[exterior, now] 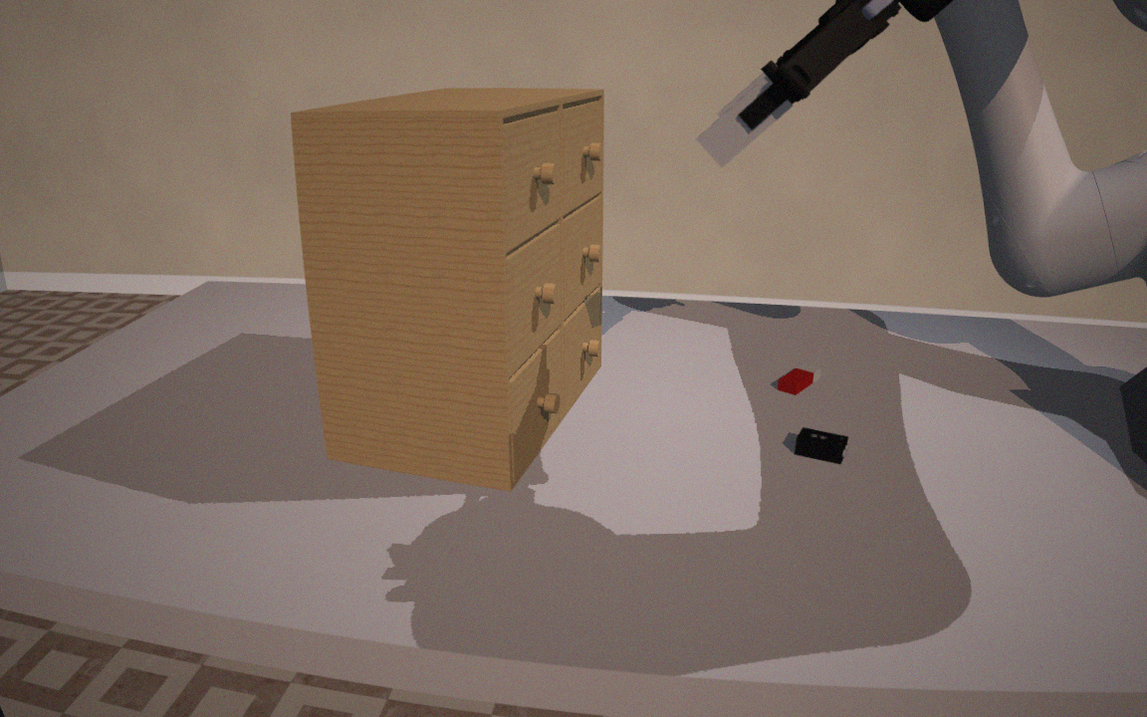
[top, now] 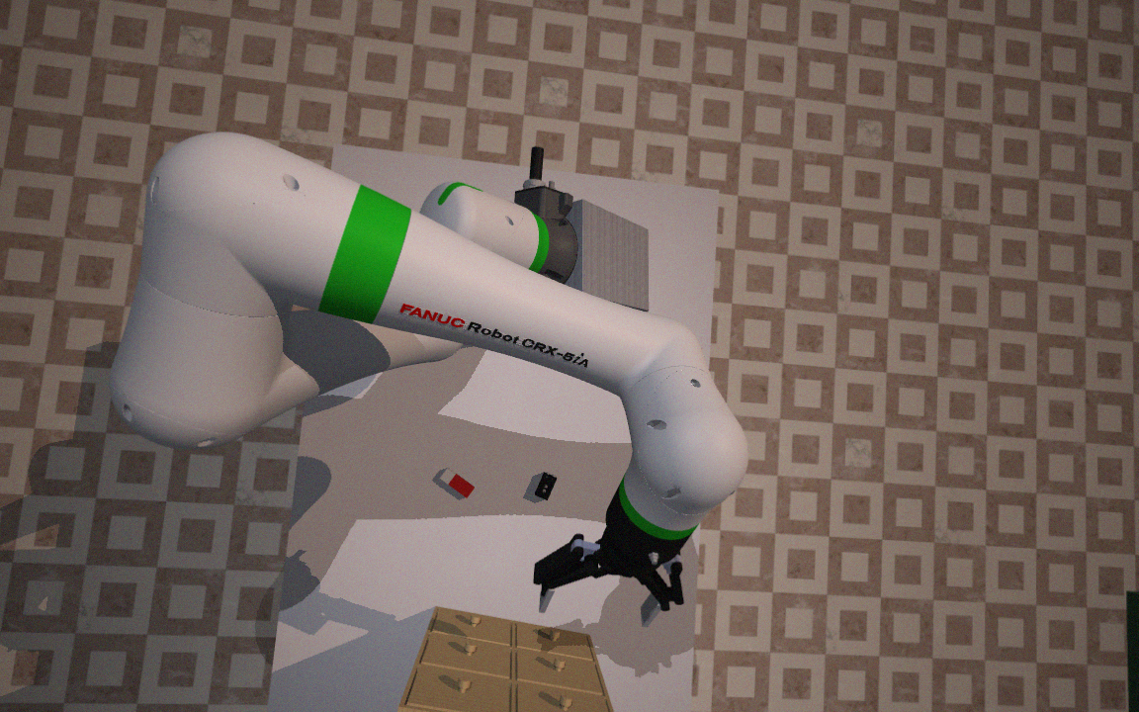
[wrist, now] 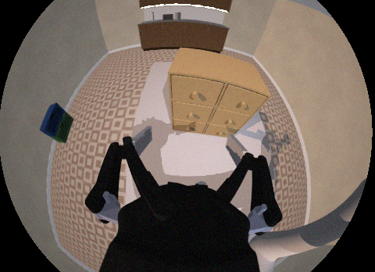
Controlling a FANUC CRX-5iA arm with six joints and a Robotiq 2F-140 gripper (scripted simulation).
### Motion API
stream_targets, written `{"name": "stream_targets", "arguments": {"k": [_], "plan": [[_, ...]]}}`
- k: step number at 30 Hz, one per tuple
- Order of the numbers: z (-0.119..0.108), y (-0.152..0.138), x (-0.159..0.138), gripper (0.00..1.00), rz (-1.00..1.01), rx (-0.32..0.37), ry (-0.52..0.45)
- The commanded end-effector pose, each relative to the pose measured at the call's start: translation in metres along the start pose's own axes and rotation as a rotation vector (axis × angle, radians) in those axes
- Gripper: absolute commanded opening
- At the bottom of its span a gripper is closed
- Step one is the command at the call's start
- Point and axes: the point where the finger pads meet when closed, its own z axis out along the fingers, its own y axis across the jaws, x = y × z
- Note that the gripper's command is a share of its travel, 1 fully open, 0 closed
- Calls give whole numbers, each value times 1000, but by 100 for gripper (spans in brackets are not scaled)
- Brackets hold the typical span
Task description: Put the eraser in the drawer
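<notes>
The eraser (top: 455, 483), red with a pale end, lies flat on the table; it also shows in the exterior view (exterior: 795, 380). The small wooden chest (exterior: 462, 285) has two columns and three rows of drawers, and all of them look pushed in. Its top left drawer (exterior: 542, 173) is the nearer upper one there, and the upper left one in the wrist view (wrist: 195, 95). My gripper (top: 595, 603) is wide open and empty. It hangs high in the air in front of the chest (wrist: 219, 95), facing the drawer fronts and clear of them. The eraser is hidden in the wrist view.
A small black block (top: 544, 485) lies on the table to the right of the eraser; it also shows in the exterior view (exterior: 820, 443). The arm's grey base (top: 609, 252) stands at the table's far end. The chest sits near the opposite end.
</notes>
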Motion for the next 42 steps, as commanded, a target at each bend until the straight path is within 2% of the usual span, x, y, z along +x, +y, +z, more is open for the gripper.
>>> {"name": "stream_targets", "arguments": {"k": [1,6,7,32,42], "plan": [[24,5,7,100,37,-3,277],[26,4,6,100,53,0,427],[26,4,6,20,53,0,427],[27,4,6,20,53,0,428],[43,4,15,20,53,-2,428]]}}
